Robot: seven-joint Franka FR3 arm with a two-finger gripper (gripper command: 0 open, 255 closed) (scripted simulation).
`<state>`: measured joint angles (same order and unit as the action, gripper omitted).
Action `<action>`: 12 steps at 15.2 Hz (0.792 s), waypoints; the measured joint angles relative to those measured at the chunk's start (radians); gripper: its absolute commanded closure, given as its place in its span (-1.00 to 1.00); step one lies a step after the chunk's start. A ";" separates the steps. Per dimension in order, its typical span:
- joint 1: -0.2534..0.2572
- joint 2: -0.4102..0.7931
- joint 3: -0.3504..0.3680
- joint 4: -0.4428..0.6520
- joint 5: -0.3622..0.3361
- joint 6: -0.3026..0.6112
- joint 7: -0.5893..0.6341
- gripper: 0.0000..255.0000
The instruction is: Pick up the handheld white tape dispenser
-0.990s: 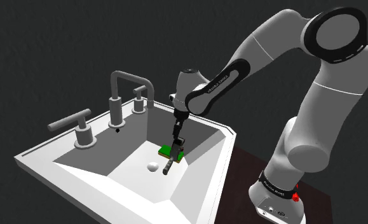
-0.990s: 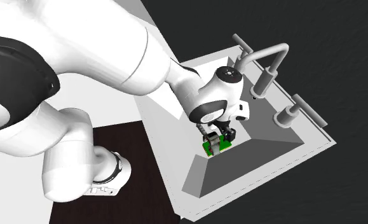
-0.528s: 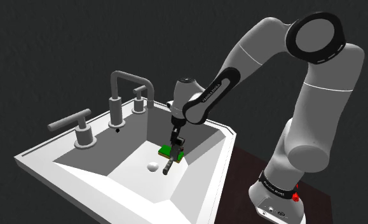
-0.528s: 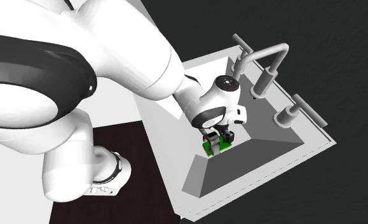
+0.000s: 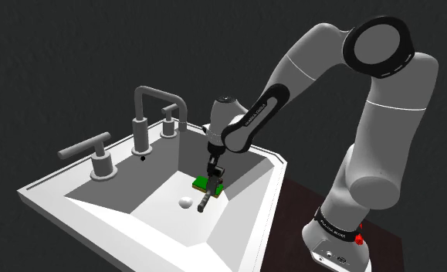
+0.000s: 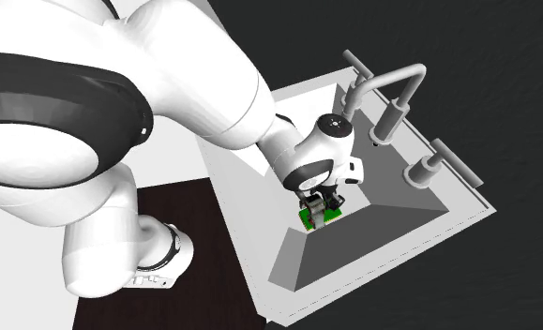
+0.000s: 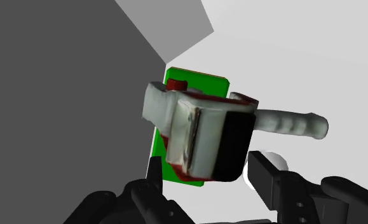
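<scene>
Moved: arm leaned left in shoulder view, tool stayed low | Tool: apart, around the tape dispenser, not squeezing | Where: in the sink, frame middle | Do: drop lower, squeeze its middle gently.

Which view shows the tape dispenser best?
The wrist view: the tape dispenser shows close, body and handle plain. The shoulder view shows it from afar; the second exterior view, mostly hidden behind the arm.
</scene>
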<state>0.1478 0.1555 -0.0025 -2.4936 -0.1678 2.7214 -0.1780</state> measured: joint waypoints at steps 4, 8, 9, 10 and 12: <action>0.000 -0.001 0.000 0.000 0.000 0.000 0.000 1.00; -0.001 -0.027 0.004 0.001 0.009 -0.030 -0.009 1.00; -0.001 -0.040 0.005 0.001 0.012 -0.042 -0.012 1.00; -0.002 -0.055 0.006 -0.001 0.017 -0.056 -0.016 1.00; -0.002 -0.081 0.008 -0.001 0.023 -0.082 -0.022 1.00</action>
<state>0.1463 0.0745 0.0051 -2.4941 -0.1444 2.6393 -0.1998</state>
